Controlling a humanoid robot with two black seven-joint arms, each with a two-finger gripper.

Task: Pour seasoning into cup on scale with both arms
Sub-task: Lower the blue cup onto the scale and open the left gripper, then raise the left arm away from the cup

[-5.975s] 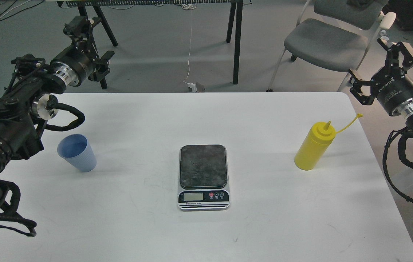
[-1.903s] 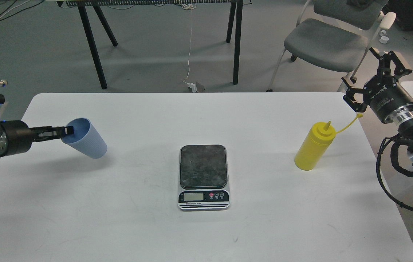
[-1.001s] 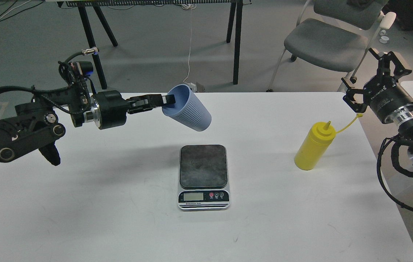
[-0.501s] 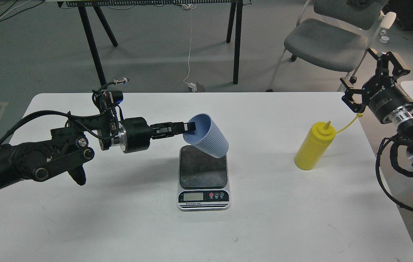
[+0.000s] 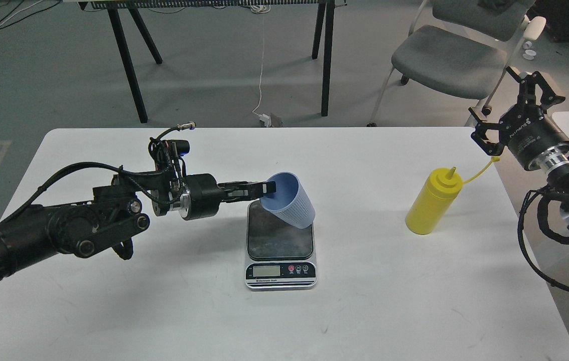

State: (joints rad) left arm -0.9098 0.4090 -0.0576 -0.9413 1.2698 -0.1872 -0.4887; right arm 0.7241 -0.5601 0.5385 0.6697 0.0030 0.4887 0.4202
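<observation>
Your left gripper (image 5: 268,188) fingers pinch the cup (image 5: 289,199) rim, tilted over the scale (image 5: 280,241) at bench centre; your right gripper (image 5: 510,108) fingers gape empty past the right edge.

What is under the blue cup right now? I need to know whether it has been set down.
The scale platform lies under the tilted cup, held by the left hand. The cup's base hides whether they touch.

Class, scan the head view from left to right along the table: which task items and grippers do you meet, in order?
left gripper → cup, held tilted over the scale → seasoning bottle → right gripper, raised off the table's right edge.
</observation>
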